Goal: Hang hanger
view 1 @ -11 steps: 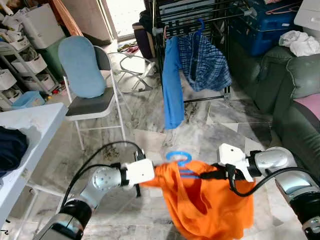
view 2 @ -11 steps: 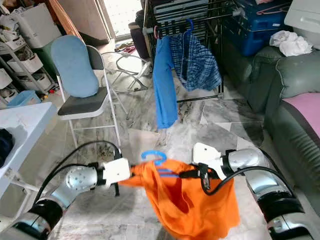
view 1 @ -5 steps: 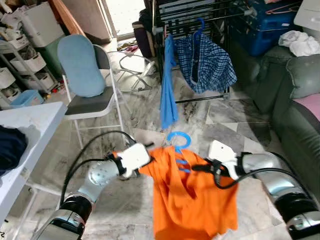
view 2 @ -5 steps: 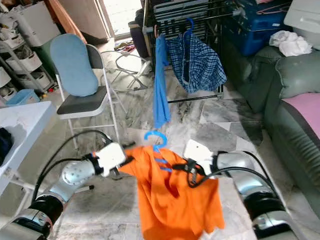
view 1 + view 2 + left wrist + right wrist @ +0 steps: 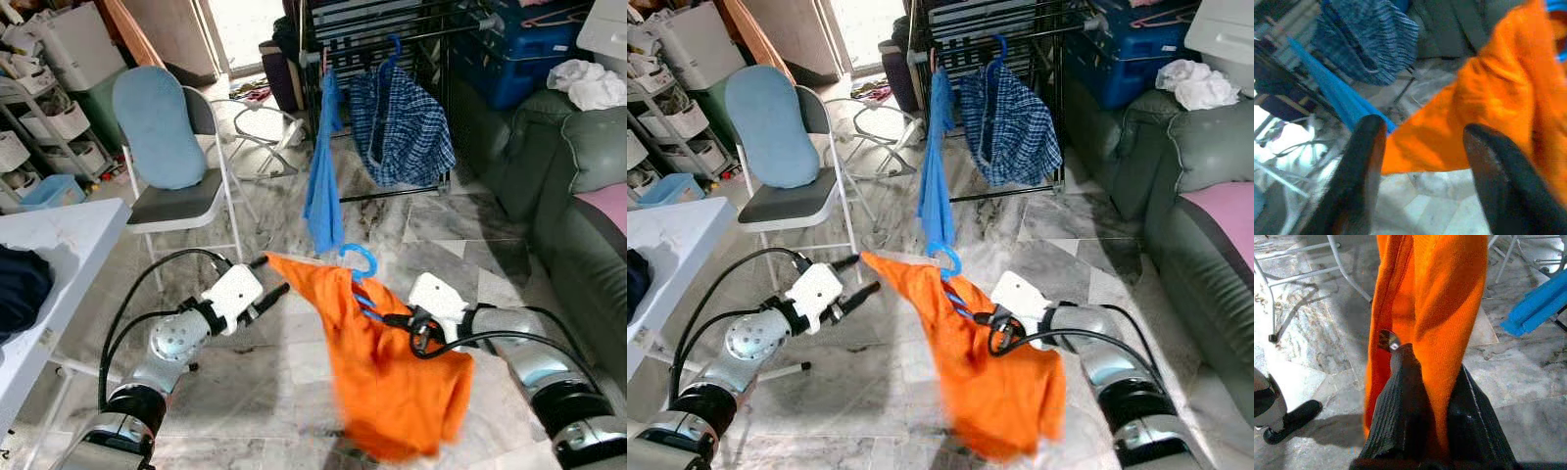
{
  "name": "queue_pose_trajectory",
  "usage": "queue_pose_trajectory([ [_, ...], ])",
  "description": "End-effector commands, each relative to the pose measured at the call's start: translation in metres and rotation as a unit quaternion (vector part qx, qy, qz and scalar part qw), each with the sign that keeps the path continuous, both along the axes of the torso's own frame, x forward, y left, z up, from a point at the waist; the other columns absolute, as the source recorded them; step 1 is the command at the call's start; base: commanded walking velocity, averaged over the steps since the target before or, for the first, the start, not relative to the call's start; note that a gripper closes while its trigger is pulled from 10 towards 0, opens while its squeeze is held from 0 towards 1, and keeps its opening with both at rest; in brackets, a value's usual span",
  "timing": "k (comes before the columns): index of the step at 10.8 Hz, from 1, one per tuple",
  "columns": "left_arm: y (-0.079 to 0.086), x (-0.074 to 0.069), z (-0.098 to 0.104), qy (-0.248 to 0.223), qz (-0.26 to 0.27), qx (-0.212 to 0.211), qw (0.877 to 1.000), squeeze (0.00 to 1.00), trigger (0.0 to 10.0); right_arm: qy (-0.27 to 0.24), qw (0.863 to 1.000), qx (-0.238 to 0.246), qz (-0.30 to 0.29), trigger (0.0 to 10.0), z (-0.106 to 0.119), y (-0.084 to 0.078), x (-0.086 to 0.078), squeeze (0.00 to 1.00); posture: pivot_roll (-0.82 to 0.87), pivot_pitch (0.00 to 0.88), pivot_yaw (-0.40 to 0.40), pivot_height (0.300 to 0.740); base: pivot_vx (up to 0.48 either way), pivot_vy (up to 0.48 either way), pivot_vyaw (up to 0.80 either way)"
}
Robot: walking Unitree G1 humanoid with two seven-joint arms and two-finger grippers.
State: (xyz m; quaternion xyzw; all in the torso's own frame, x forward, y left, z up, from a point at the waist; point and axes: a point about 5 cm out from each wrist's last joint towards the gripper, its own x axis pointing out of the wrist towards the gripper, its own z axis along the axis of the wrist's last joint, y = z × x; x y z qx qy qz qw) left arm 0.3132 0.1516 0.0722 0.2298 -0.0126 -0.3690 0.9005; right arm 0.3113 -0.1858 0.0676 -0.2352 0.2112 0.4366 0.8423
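An orange shirt (image 5: 392, 377) on a blue hanger (image 5: 359, 262) hangs low over the floor, in front of the black drying rack (image 5: 392, 29). My right gripper (image 5: 390, 319) is shut on the shirt's cloth just under the hanger's hook; the right wrist view shows orange cloth (image 5: 1449, 308) pinched between the fingers (image 5: 1405, 391). My left gripper (image 5: 276, 273) is open, just left of the shirt's raised shoulder corner (image 5: 284, 264), with nothing between its fingers (image 5: 1364, 166). The hanger's bar is partly hidden inside the shirt.
A blue garment (image 5: 321, 186) and a plaid shirt (image 5: 407, 122) hang on the rack. A folding chair (image 5: 176, 166) with a blue cushion stands to the left, a white table (image 5: 59, 245) at the near left, and a green sofa (image 5: 578, 196) on the right. The floor is marble tile.
My left gripper has let go of the shirt's shoulder and opened. The shirt has dropped from being stretched between both grippers and now hangs from the right gripper, closer to the rack.
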Motion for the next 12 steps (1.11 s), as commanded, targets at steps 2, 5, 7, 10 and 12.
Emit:
queue_pose_trajectory([
  [2, 0.017, 0.001, -0.006, 0.027, 0.045, 0.004, 0.999, 1.0, 10.0, -0.025, 0.999, 0.003, -0.034, 0.0, 0.008, 0.005, 0.012, 0.0, -0.18, 0.0, 0.162, 0.74, 0.0, 0.0, 0.0],
  [5, 0.059, 0.006, -0.023, 0.094, 0.299, -0.101, 0.944, 1.0, 10.0, -0.034, 0.972, 0.058, -0.226, 0.0, 0.0, 0.005, 0.025, 0.0, -0.18, 0.0, 0.159, 0.74, 0.0, 0.0, 0.0],
  [7, 0.079, -0.002, -0.038, 0.14, 0.406, -0.128, 0.894, 1.0, 10.0, -0.013, 0.936, 0.096, -0.338, 0.0, -0.01, 0.002, 0.029, 0.0, -0.18, 0.0, 0.145, 0.74, 0.0, 0.0, 0.0],
  [10, 0.086, -0.011, -0.053, 0.19, 0.469, -0.145, 0.85, 1.0, 10.0, 0.003, 0.913, 0.099, -0.396, 0.0, -0.022, 0.017, 0.029, 0.0, -0.16, 0.0, 0.12, 0.74, 0.0, 0.0, 0.0],
  [12, 0.079, -0.022, -0.066, 0.21, 0.468, -0.141, 0.846, 1.0, 10.0, 0.015, 0.91, 0.085, -0.406, 0.0, -0.033, 0.019, 0.022, 0.0, -0.14, 0.0, 0.101, 0.74, 0.0, 0.0, 0.0],
])
